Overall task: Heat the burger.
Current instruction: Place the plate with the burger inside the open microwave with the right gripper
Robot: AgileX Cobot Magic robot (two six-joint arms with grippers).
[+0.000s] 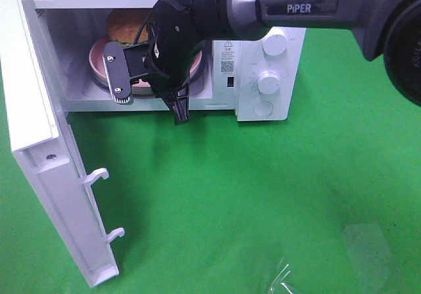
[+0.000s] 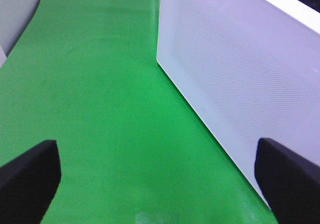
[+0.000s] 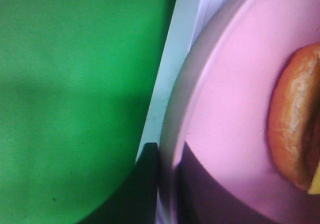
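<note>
Right pincer (image 1: 179, 110): narrow, seemingly nipping plate (image 1: 96, 58) rim.
Burger (image 1: 127, 24): on plate just beyond pincer, inside microwave (image 1: 289, 97).
Left pincer (image 2: 160, 184): wide, empty, door (image 2: 240, 73) beside it.
Done: burger loaded.
Left: release plate, shut door, set dial (image 1: 268, 81).
</note>
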